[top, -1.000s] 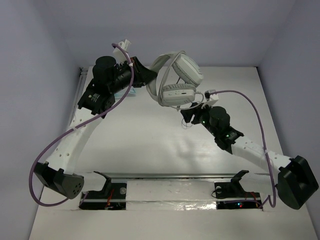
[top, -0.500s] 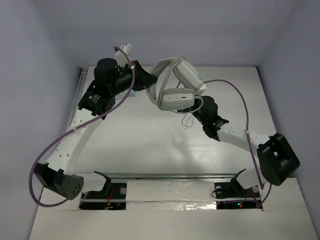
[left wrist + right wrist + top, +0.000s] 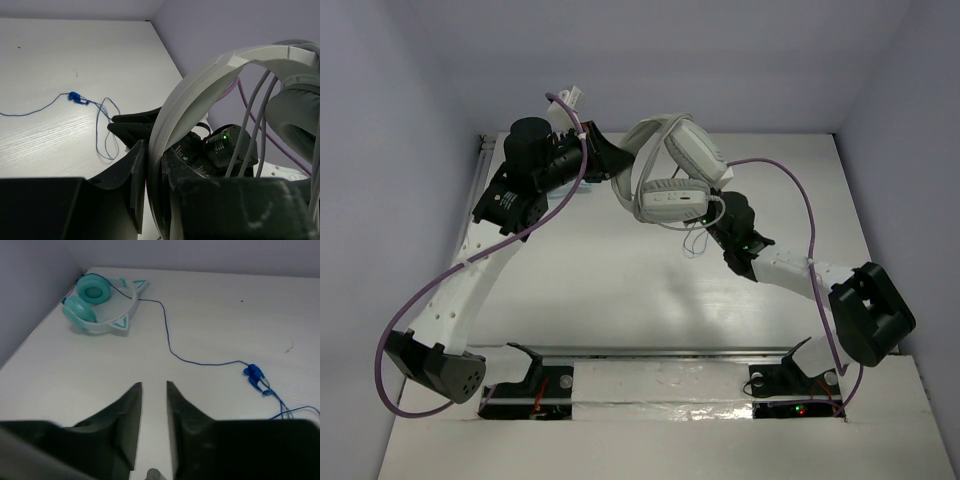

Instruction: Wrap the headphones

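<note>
Left end effector: clamped on the headband of the white headphones, above the tabletop.
Right end effector: fingers close together; grasp cannot be told.

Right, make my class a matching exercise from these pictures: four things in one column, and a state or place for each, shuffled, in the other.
Column one
1. white headphones
2. teal headphones
3. blue cable
4. left gripper

Column two
A. trails loose across the table
B. shut on a headband
C. held up off the table
D. lies flat near the table's corner

Pairs: 1-C, 2-D, 3-A, 4-B
</note>
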